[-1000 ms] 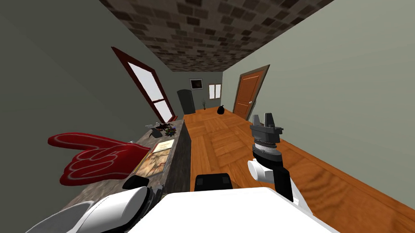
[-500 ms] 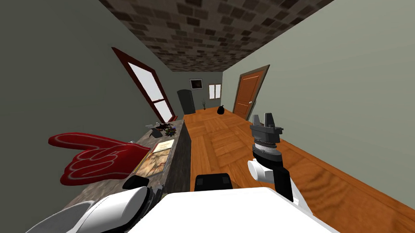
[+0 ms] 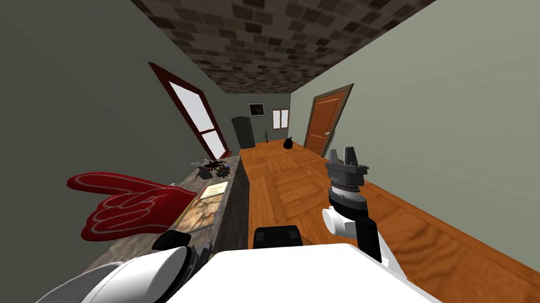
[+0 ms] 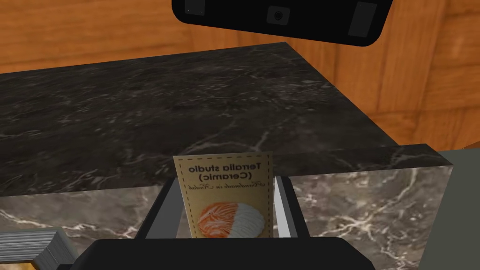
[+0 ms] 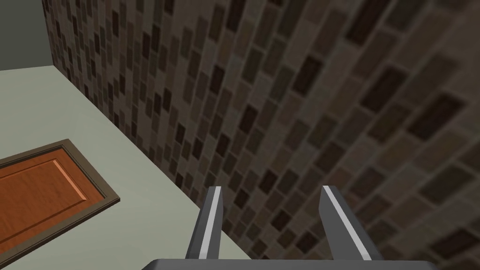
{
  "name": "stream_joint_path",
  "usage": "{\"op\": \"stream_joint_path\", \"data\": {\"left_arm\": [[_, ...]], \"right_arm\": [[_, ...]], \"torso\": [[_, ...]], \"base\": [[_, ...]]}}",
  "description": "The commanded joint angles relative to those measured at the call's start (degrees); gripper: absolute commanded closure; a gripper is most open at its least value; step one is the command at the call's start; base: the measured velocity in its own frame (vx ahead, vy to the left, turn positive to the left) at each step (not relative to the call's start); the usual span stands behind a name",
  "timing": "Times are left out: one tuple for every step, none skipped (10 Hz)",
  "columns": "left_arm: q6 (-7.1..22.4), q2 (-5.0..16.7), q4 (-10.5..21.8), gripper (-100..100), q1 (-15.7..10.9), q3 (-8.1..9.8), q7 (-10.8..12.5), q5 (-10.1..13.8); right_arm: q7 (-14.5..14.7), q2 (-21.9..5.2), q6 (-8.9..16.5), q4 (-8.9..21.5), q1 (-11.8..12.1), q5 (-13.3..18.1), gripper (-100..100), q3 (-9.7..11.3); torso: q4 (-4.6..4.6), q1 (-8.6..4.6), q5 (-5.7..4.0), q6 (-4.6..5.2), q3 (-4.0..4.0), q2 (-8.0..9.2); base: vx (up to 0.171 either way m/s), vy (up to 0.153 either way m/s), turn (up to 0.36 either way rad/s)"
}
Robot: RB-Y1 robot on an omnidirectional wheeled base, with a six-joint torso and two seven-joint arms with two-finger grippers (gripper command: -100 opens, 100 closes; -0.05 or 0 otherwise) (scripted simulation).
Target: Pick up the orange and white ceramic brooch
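My left gripper (image 4: 226, 183) is open around a tan card (image 4: 224, 185) printed with mirrored text. The card carries the round orange and white brooch (image 4: 230, 219), low between the two fingers (image 4: 161, 211). The fingers stand apart at the card's sides, and it stands on the end of a dark marble counter (image 4: 140, 108). My right gripper (image 3: 343, 153) is raised over the wooden floor to the right of the counter, pointing up. Its fingers (image 5: 210, 225) stand open with nothing between them.
The marble counter (image 3: 232, 185) runs along the left wall. On it lie a big red foam hand (image 3: 130, 204), a flat picture book (image 3: 202, 206) and small dark items (image 3: 210, 165) at the far end. A brown door (image 3: 323, 122) is in the right wall.
The head view has shifted a touch, and my left arm has sunk slightly at the lower left. The right arm has not moved.
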Motion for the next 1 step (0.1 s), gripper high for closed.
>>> {"op": "stream_joint_path", "data": {"left_arm": [[0.0, 0.0, 0.0, 0, 0.0, 0.0, 0.0, 0.0]], "right_arm": [[0.0, 0.0, 0.0, 0.0, 0.0, 0.0, 0, 0.0]], "torso": [[0.0, 0.0, 0.0, 0.0, 0.0, 0.0]], "base": [[0.0, 0.0, 0.0]]}}
